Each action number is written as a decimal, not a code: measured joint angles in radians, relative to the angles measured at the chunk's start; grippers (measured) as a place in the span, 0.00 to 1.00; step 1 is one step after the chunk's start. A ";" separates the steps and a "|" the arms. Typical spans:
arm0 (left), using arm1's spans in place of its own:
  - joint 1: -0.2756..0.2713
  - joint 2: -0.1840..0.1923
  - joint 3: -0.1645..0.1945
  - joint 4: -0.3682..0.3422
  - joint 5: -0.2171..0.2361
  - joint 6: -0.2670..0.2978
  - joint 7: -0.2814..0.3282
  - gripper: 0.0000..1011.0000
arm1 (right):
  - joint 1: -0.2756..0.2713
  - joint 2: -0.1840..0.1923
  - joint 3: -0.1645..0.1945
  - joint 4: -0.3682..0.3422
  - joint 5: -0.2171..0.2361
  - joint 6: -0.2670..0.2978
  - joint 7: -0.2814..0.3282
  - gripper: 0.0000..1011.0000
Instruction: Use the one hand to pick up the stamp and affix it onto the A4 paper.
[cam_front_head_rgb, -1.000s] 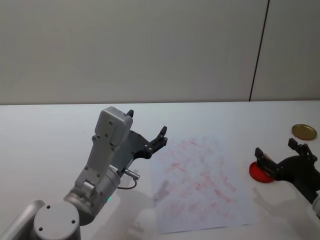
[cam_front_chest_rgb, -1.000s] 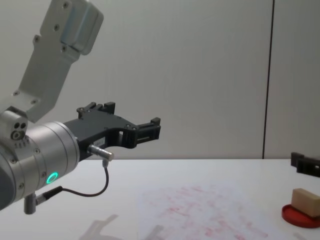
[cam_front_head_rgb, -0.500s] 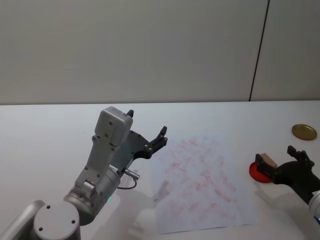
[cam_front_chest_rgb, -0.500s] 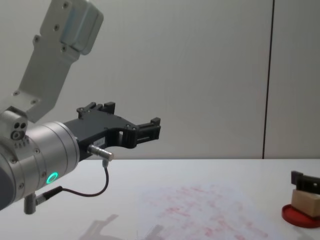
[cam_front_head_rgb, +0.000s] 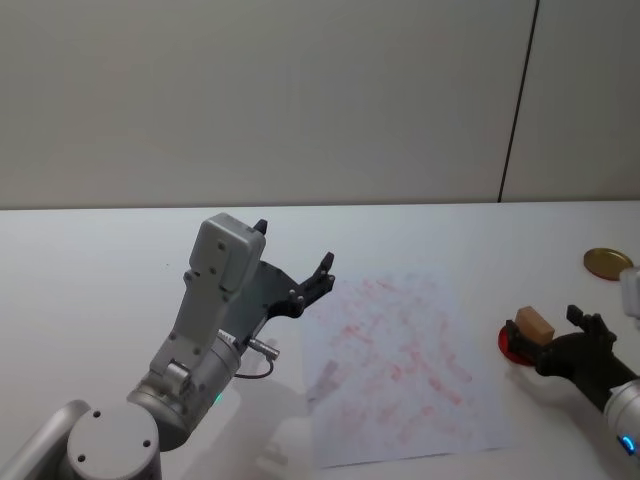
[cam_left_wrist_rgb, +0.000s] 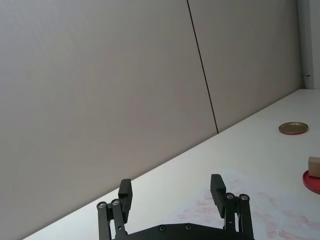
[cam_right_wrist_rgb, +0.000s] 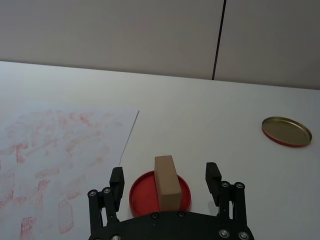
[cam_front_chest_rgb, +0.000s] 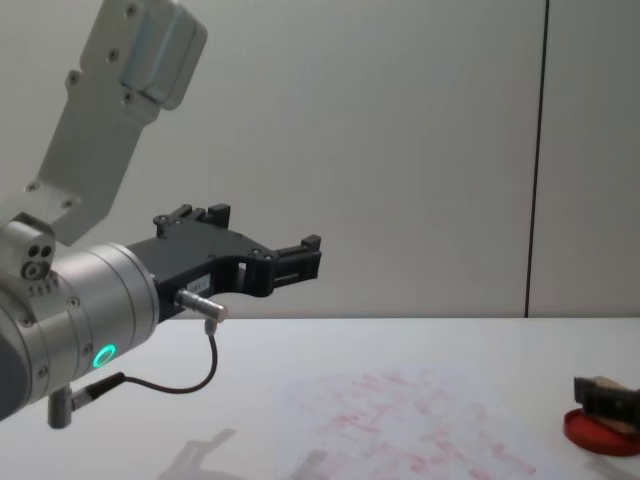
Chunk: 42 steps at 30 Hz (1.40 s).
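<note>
Right gripper (cam_right_wrist_rgb: 164, 172) sat low at robot's right, jaws apart, straddling stamp (cam_right_wrist_rgb: 166, 182), no contact visible; stamp stood on red ink pad (cam_right_wrist_rgb: 141, 194), long axis running straight out along gripper's reach, narrow width across jaw gap; closing alone looked enough to grip, no wrist turn needed; A4 paper (cam_front_head_rgb: 400, 365) lay just beside pad, toward robot's left; left gripper (cam_front_head_rgb: 295, 245) hung raised off paper's left side, jaws apart, idle, far from stamp.

A robot test lab: a plain white bench (cam_front_head_rgb: 100, 260) before a bare grey panelled wall (cam_front_head_rgb: 300, 100) with one dark seam (cam_front_head_rgb: 518, 100).
</note>
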 joint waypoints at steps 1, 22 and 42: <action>0.000 0.000 0.000 0.000 0.000 0.000 0.000 0.98 | 0.005 -0.003 -0.001 0.012 -0.003 0.001 0.001 0.99; 0.000 0.000 0.000 0.000 0.000 0.000 0.000 0.98 | 0.051 -0.034 -0.017 0.098 -0.036 -0.009 0.015 0.48; 0.000 0.000 0.000 0.000 0.000 0.000 0.000 0.98 | 0.050 -0.043 -0.030 0.078 -0.086 -0.059 0.016 0.22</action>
